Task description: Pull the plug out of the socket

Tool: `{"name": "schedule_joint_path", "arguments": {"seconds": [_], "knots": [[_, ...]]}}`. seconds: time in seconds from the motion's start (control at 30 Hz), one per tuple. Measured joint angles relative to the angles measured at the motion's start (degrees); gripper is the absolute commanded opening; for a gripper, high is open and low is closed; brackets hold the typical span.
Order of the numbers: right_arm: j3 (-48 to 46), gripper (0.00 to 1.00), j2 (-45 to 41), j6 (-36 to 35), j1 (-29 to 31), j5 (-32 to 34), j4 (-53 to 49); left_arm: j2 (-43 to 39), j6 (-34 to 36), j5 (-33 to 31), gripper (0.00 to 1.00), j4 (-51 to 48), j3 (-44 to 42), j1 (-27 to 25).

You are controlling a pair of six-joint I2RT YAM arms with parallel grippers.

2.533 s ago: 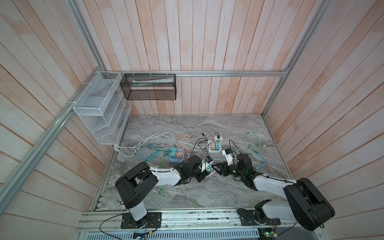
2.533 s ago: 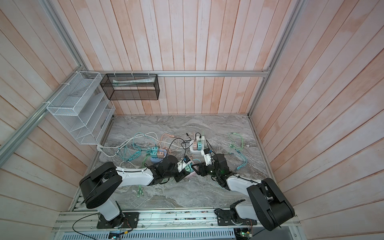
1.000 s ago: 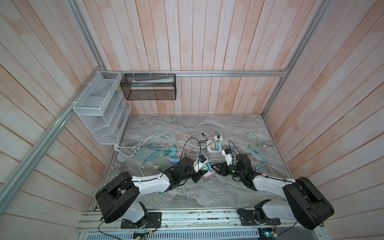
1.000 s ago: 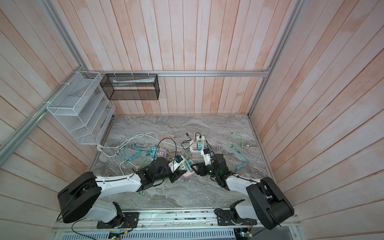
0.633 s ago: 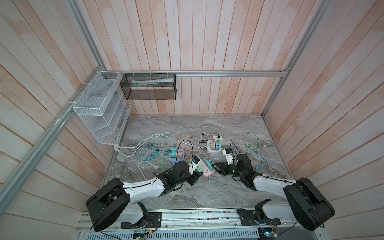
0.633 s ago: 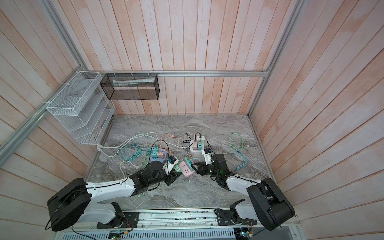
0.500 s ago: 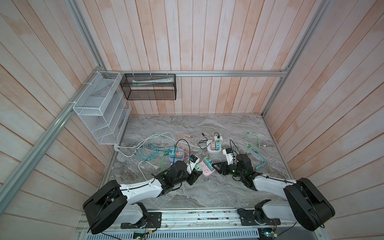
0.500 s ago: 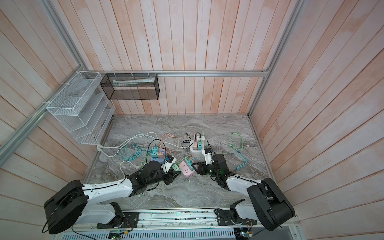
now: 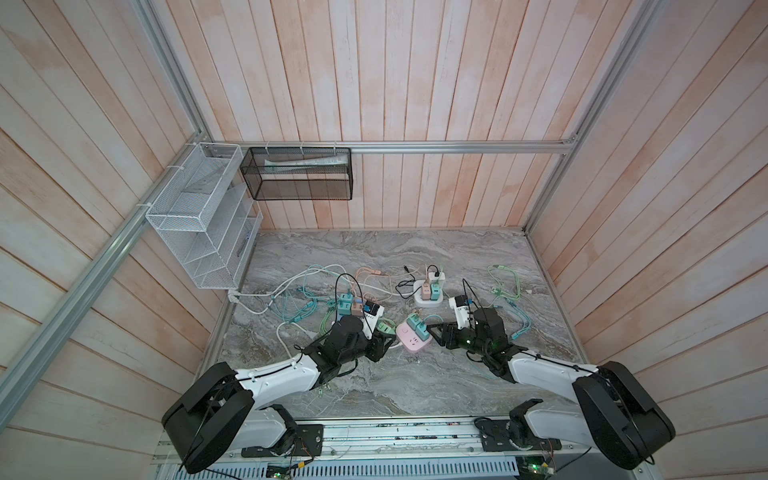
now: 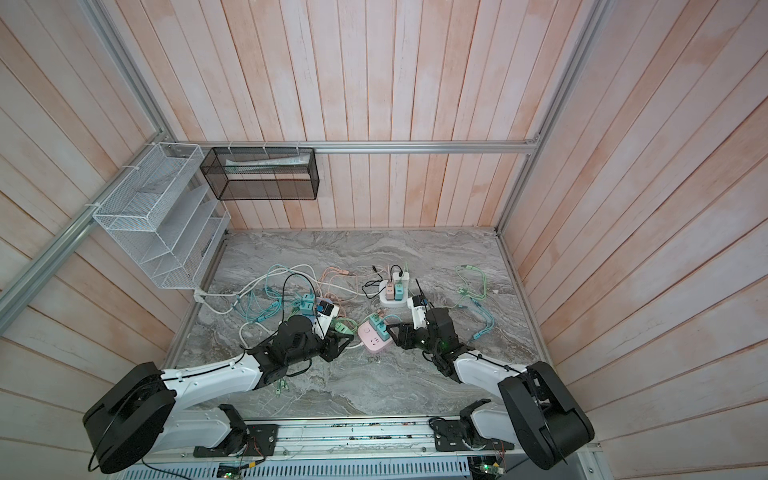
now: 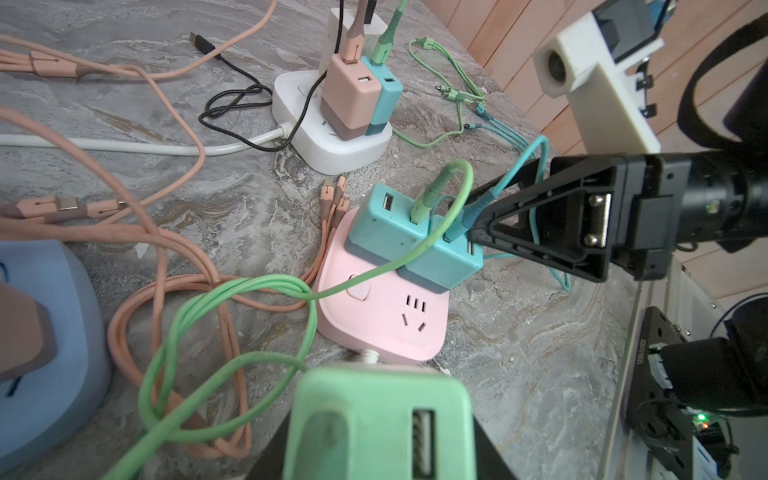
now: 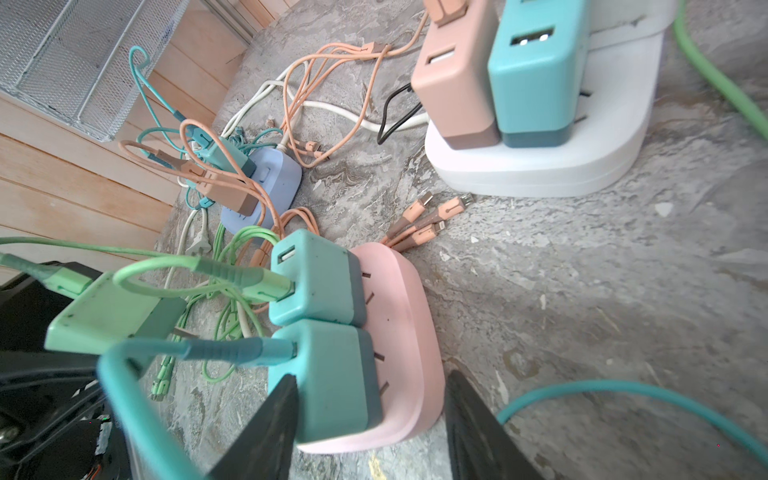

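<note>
Right, from my desk the marble table [image 9: 415, 386] is a sprawl of cables and socket blocks, and both arms reach in low toward the pink socket [image 11: 386, 320] near its middle. My left gripper [image 9: 380, 338] is clenched on the green plug [image 11: 374, 424], which hangs just beside the socket on the left arm's side. Its prongs show bare in the right wrist view, so I judge the pull itself done. My right gripper [image 9: 434, 334] straddles the socket's end on its own side, along with the nearer of the two teal plugs [image 11: 386, 224] seated there; whether those jaws bite or merely flank it, I cannot tell. My worry is the green cable [image 11: 232, 291]: it loops out of the tangle and up into a teal plug, while another green lead enters the held plug. If they are one cord — I cannot trace it — carrying the plug farther would pull it taut and drag or tip the socket, should the right side not be holding. A weak pinch could also let the plug twist out onto the cables.
</note>
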Motion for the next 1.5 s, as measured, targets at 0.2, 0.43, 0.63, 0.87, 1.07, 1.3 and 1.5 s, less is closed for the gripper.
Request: {"name": "schedule_joint_path", "arguments": {"seconds": [0.2, 0.43, 0.63, 0.87, 1.07, 1.3, 1.5], "knots": [[0.0, 0.56, -0.6, 0.0, -0.1, 0.5, -0.7, 0.2, -1.4, 0.8, 0.23, -0.3, -0.7, 0.1], [0.0, 0.61, -1.4, -1.2, -0.2, 0.6, -1.7, 1.3, -2.1, 0.3, 0.39, -3.3, -0.6, 0.1], [0.0, 0.65, -3.8, -3.3, -0.3, 0.5, -5.2, 5.0, -2.9, -0.5, 0.44, -5.7, 1.6, 0.1], [0.4, 0.72, -8.2, -5.7, -0.3, 1.9, -10.3, 7.7, -3.1, -0.9, 0.58, -6.8, 5.0, 0.1], [0.7, 0.74, -13.9, -6.1, -0.3, 4.7, -13.6, 5.3, -3.5, -1.9, 0.68, -7.6, 4.9, 0.1], [1.7, 0.74, -20.1, -7.1, -0.3, 7.4, -19.3, 4.3, -3.5, -4.1, 0.71, -9.9, 5.0, 0.0], [3.0, 0.73, -26.0, -7.8, 0.1, 9.9, -24.1, 0.3, -4.0, -8.3, 0.72, -14.4, 5.0, -1.0]]}}
